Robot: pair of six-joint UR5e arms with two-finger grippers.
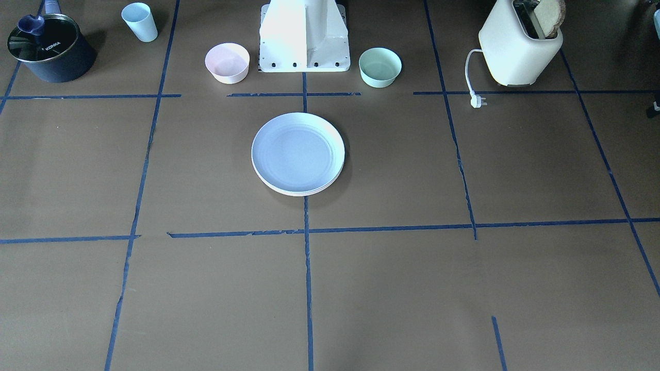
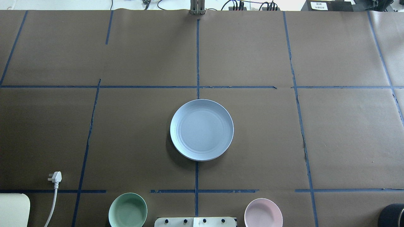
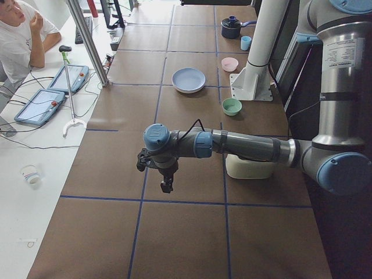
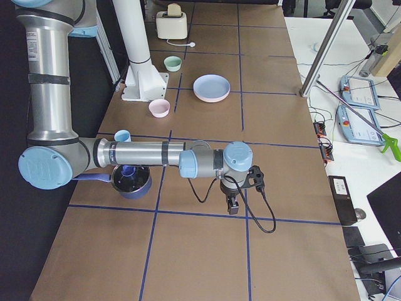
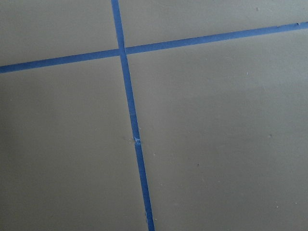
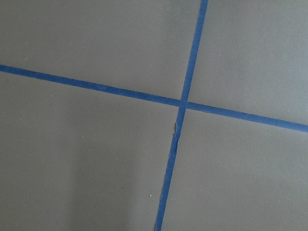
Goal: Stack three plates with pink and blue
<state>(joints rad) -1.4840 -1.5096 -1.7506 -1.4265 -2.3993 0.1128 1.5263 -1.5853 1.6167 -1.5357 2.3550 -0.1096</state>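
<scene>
**Pastels on a brown desk gridded in blue**

The brown paper-covered desk [image 1: 464, 288] is crossed by dark blue tape lines [image 1: 308, 288] that form a grid. The round matte light blue plate [image 1: 298, 152] bears faint concentric rings, and a cream plate rim [image 1: 304, 192] shows under it. The small round bowl [image 1: 227, 63] is pale pink and the other small bowl [image 1: 380, 67] is mint green. The plastic cup [image 1: 139, 21] is pale blue. The metal pot [image 1: 50, 54] is dark navy. The boxy toaster [image 1: 518, 49] is cream with a white plug [image 1: 477, 101]. The robot arm [image 3: 250, 145] is silver-grey with blue joint caps.
</scene>
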